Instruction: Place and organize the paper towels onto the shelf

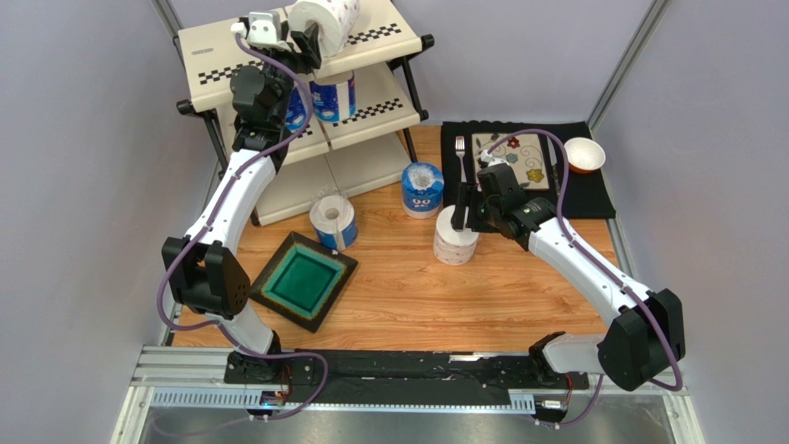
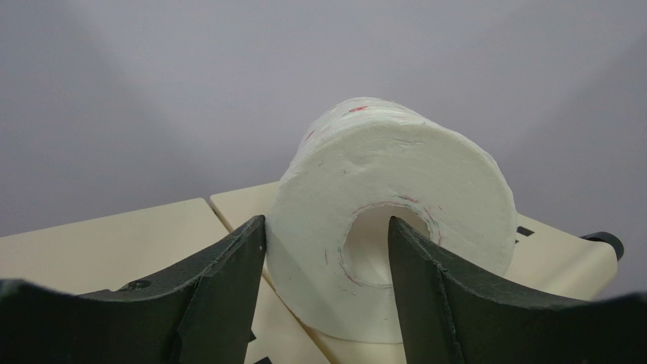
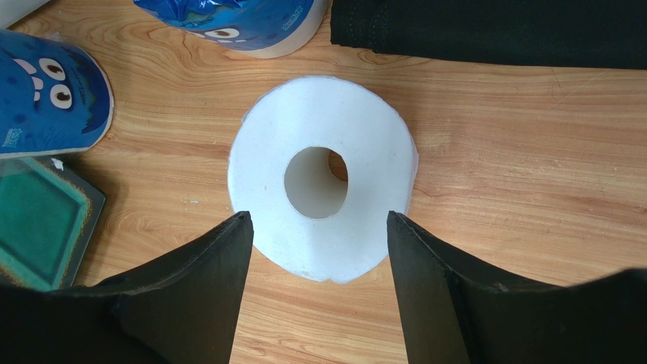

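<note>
At the frame's upper left, the left gripper (image 1: 310, 42) brackets a sideways roll (image 1: 329, 20) on the top tier of the shelf (image 1: 211, 51), whether pinching or releasing I cannot tell, while mid-frame the open, empty right gripper (image 1: 461, 211) hovers over an upright roll (image 1: 454, 248), which it likely must next drop onto and clasp.

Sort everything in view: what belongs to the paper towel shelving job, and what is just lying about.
Job: shelf; roll on its top tier; blue-wrapped roll on the middle tier; another beside it; table rolls: left one, blue-topped middle one, white one under the right hand.
Lying about: green dish; black mat; fork; bowl.
</note>
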